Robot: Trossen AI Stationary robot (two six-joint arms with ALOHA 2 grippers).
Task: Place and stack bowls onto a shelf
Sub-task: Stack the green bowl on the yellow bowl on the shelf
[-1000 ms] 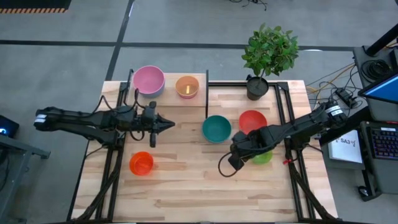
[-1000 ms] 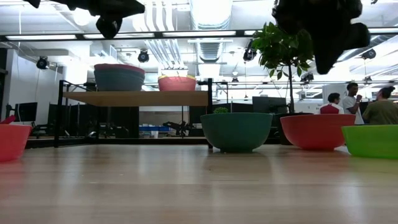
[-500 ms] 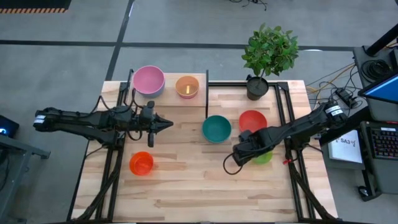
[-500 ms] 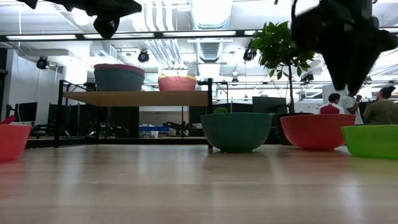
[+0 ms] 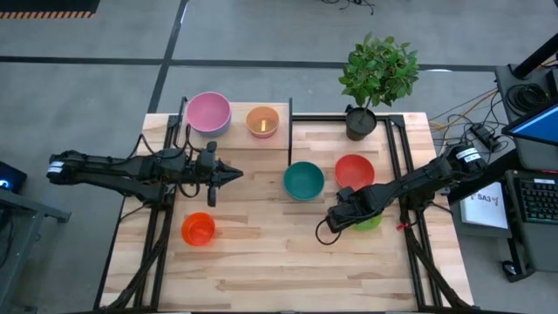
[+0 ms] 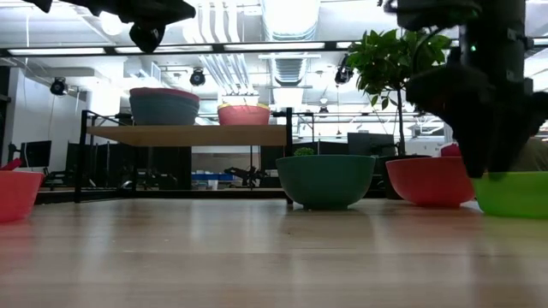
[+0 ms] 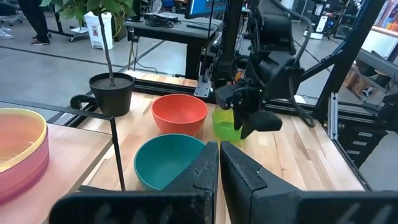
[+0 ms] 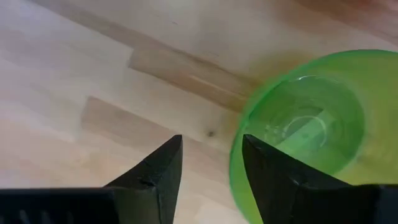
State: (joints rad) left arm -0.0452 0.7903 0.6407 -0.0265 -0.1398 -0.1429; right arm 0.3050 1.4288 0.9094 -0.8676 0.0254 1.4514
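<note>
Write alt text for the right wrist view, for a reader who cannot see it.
Seen from just above, the right gripper hangs open at the rim of the green bowl, one dark finger over the bowl's edge and the other over the bare wooden table. The bowl is empty, upright and translucent, and it fills one side of the picture.

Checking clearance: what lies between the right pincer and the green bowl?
Nothing: the right wrist view shows the right pincer, open, straddling the green bowl's rim.

Right tool (image 8: 208, 168) lowered (fingers parted); left tool (image 7: 219, 163) closed.
</note>
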